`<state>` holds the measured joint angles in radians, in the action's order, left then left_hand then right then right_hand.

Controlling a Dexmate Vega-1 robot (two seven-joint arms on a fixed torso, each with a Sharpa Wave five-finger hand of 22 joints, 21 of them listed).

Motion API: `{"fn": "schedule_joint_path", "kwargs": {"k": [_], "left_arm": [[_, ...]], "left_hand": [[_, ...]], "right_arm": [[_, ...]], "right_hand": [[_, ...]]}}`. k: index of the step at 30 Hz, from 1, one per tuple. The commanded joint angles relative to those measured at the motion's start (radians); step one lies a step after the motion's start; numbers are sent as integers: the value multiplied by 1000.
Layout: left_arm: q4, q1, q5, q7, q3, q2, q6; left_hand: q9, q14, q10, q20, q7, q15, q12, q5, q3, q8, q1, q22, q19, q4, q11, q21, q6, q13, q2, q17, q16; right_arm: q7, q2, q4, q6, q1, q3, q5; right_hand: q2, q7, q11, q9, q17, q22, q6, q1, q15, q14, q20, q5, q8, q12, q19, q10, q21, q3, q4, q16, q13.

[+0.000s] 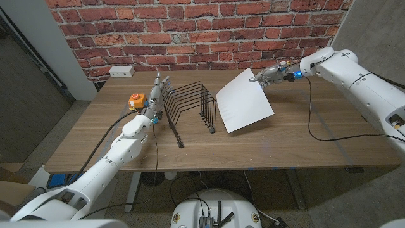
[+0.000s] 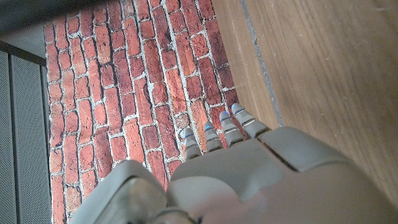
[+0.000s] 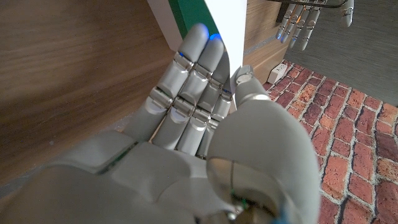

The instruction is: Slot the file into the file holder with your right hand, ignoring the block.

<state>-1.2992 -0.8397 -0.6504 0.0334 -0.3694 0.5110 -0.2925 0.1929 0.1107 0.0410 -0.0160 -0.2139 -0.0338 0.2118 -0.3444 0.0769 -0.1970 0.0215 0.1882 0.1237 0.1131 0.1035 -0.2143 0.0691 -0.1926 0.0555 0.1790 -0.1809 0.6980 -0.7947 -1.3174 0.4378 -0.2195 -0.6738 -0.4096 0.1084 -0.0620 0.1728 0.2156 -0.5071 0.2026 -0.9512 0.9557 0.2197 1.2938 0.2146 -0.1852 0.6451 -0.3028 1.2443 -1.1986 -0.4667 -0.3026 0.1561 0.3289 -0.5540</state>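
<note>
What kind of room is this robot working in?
Probably an office or lab corner set up for testing: a wooden table against a brick wall, with an outlet box and a black wire file holder on the table.

White outlet box sits on the table, at its back left corner.
</note>
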Motion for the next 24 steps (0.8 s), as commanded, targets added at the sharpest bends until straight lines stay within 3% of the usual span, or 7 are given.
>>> {"fn": "schedule_joint_path", "kwargs": {"k": [1, 14, 24], "left_arm": [[0, 0, 0, 1, 0, 0, 0], [-1, -1, 0, -1, 0, 0, 1], [-1, 0, 0, -1, 0, 0, 0]], "left_hand": [[5, 11, 1, 0, -5, 2, 3, -4, -5, -3, -6, 5, 9, 0, 8, -2, 0, -5, -1, 2, -6], [5, 10, 1, 0, -5, 2, 3, -4, -6, -3, -6, 5, 9, 0, 9, -2, 0, -5, -1, 2, -6], [5, 10, 1, 0, -5, 1, 3, -4, -7, -3, -6, 5, 9, 0, 9, -2, 0, -5, -1, 2, -6]], "right_arm": [[-36, -37, -92, -29, -31, 22, 19], [-73, -57, -155, -64, -56, 43, 35], [-94, -67, -177, -155, -87, 62, 56]], "right_hand": [[20, -4, 1, 1, -3, 2, 3, 19, 2, -5, 0, 3, 3, 3, -5, 5, -9, -11, -2, -2, -4], [20, -6, 3, 0, -8, 2, 7, 15, 0, -9, 0, 5, 4, 10, -6, 4, -16, -17, -4, -6, -8], [18, -11, 4, -1, -12, 2, 16, 13, 2, -22, 0, 5, 3, 20, -21, 9, -17, -23, -4, -15, -10]]}}
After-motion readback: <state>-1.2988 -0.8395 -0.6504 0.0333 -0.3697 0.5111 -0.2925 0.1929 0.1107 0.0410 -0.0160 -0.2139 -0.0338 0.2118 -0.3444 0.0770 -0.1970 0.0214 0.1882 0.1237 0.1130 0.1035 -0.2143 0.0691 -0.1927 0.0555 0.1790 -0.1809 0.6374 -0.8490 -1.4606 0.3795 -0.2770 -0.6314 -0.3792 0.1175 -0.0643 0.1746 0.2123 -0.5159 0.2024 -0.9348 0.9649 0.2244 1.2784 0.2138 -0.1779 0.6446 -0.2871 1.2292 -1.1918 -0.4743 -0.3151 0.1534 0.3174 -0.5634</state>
